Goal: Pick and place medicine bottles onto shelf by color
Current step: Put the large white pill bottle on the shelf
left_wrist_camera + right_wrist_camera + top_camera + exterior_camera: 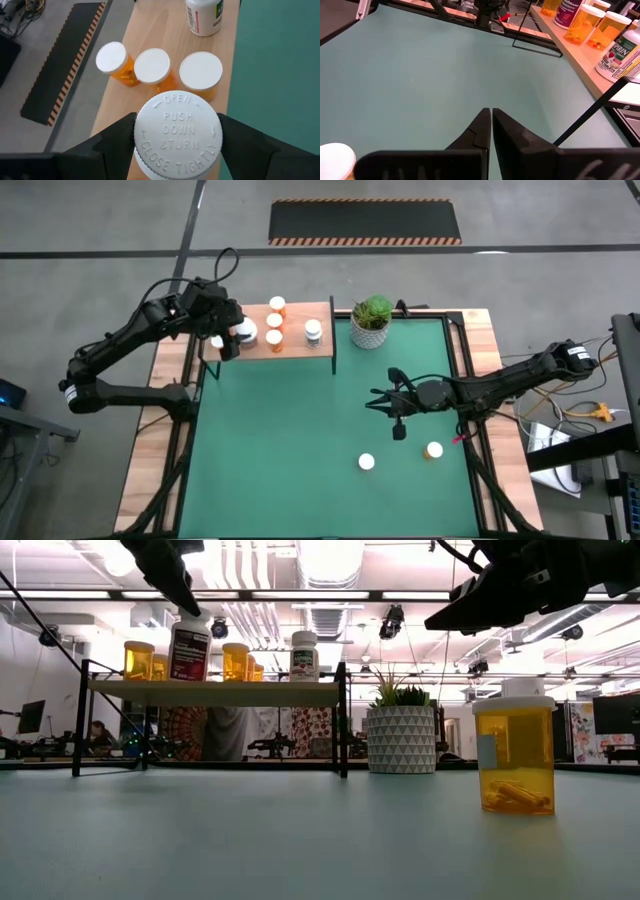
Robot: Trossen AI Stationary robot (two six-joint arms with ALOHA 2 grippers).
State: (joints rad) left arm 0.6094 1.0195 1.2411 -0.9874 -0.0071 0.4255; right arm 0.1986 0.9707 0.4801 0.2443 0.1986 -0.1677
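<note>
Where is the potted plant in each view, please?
High: plant at the table's far edge, right of the shelf.
Low: plant in the middle, right of the shelf.
Left wrist: not in it.
Right wrist: not in it.
Shared landmark: the shelf.

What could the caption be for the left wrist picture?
The left gripper reaches for a big white-capped bottle on the wooden shelf beside three orange bottles.

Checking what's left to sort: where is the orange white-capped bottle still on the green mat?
In the high view the orange white-capped bottle stands on the green mat at its right edge, beside a white-capped bottle, near the right gripper.
</note>
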